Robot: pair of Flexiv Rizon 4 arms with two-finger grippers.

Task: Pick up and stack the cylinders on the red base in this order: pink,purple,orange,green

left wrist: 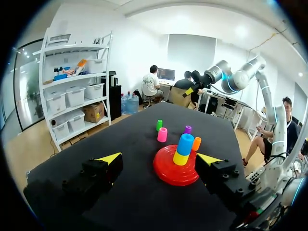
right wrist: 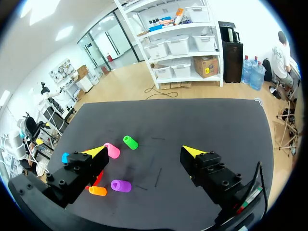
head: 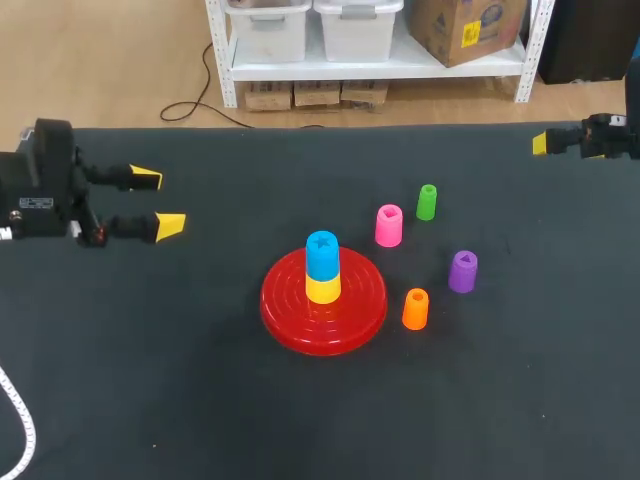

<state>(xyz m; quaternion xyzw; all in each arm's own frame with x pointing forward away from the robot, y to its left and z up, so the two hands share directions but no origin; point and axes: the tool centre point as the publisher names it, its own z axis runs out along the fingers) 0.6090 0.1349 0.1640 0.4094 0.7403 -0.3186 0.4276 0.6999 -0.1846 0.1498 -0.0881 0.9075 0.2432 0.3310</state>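
Your left hand (head: 160,201) and right hand (right wrist: 147,153) stand wide open, empty. The pink cylinder (head: 388,225) stands upright on the table (head: 200,400) near the red base (head: 285,310). It is likely light, stiff, slick plastic, so pinch its sides mid-height.

**Premises: room condition**

Table (head: 150,400) has a matte black top. Floor (head: 110,60) is light wood-tone. White shelving unit (head: 330,70) stands beyond the far edge, holding pale storage bins (head: 268,28) and a cardboard box (head: 468,28). Walls (left wrist: 139,53) white; lighting bright.
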